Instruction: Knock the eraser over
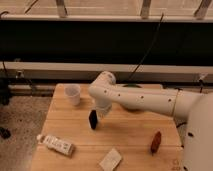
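Observation:
The eraser [93, 119] is a small dark block standing upright on the wooden table [130, 137], left of the middle. My white arm reaches in from the right, and its wrist bends down over the table. The gripper [101, 112] hangs just right of the eraser and slightly behind it, very close to its top or touching it. The wrist hides most of the gripper.
A white cup [73, 94] stands at the table's back left. A white packet [56, 144] lies at the front left edge, a pale flat card [110, 160] at the front middle, and a brown oblong object [156, 142] at the right. A black cable and a dark wall run behind.

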You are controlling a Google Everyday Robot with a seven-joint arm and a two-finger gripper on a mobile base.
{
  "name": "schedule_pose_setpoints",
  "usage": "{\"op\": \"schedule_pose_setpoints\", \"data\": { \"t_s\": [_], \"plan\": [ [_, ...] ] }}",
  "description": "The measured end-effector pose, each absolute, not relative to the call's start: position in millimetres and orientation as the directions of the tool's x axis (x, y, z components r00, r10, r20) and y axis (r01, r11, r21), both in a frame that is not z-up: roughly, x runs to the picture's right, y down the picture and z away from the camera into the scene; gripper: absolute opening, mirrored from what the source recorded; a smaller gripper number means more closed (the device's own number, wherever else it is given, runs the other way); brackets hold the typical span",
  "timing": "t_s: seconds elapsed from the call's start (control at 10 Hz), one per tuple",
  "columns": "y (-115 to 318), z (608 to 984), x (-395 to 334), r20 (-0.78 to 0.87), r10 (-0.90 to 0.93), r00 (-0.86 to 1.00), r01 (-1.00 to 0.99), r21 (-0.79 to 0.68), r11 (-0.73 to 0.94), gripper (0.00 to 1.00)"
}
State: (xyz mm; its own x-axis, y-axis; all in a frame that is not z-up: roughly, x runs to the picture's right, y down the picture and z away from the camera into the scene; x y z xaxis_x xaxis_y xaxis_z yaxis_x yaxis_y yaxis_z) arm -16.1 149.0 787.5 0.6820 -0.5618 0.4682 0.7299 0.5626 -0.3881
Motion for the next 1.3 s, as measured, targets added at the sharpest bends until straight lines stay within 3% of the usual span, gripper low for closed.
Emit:
{"op": "schedule_pose_setpoints", "data": {
  "t_s": [1.3],
  "plan": [
    [148.8, 793.9, -33.3, 0.483, -0.583, 0.653, 0.755, -0.363, 0.545, 0.05]
  ]
}}
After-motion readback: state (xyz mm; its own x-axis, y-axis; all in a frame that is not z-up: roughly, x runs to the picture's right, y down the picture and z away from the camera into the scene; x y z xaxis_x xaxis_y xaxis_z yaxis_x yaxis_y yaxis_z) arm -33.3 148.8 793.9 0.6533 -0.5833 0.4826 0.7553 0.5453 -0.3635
